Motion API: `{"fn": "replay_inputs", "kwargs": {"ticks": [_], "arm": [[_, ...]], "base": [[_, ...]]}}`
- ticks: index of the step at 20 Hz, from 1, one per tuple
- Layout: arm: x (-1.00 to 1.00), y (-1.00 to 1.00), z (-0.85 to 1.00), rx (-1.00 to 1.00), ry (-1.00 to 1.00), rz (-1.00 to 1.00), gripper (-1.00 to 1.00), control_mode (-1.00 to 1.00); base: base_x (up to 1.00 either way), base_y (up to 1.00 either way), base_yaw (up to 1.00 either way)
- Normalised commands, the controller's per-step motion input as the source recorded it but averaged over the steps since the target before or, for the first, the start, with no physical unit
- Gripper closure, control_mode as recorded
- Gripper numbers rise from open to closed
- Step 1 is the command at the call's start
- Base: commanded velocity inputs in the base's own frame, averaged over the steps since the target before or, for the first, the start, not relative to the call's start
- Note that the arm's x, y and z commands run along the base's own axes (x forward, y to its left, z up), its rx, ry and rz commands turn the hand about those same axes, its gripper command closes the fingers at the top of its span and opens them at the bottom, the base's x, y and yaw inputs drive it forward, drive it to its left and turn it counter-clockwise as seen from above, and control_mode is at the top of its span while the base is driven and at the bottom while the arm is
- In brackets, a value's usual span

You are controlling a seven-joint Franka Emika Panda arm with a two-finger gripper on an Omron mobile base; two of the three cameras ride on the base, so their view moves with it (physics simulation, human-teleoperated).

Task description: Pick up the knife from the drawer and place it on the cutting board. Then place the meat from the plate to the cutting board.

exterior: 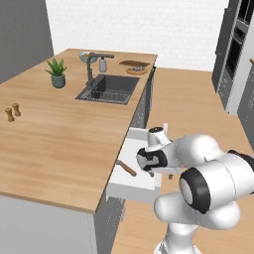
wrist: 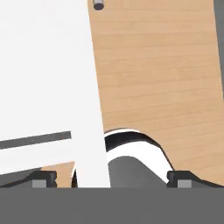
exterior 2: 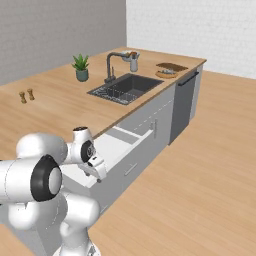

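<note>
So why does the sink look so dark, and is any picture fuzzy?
Left base view: the sink is a dark basin, and the plant casts only a faint shadow on the counter. Right base view: even light, no glare. Hand view: the white drawer sits very close, a flat white patch.

A kitchen: wooden counter (exterior: 59,144), sink (exterior: 110,88), faucet (exterior: 91,67).

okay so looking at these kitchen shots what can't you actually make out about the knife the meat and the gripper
- Knife: in the left base view its brown handle lies in the open drawer; the counter's edge covers the blade.
- Meat: on the far plate beside the cutting board, too small to tell apart in either base view.
- Gripper: the hand view shows the tips wide apart, cut off by the bottom edge; whether they reach the knife is hidden.
</note>
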Motion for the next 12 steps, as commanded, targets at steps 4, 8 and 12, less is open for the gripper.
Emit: {"fn": "replay_inputs", "kwargs": {"ticks": [4,8,12], "arm": [[0.71,0.16,-0.36,-0.18,0.07,-0.02,-1.0,-1.0],[0.13,-0.13,-0.35,-0.06,0.09,0.0,-1.0,-1.0],[0.07,-0.52,-0.54,-0.03,0.14,0.0,-1.0,-1.0]], "base": [[0.0,0.0,0.0],[0.0,0.0,0.0],[0.0,0.0,0.0]]}}
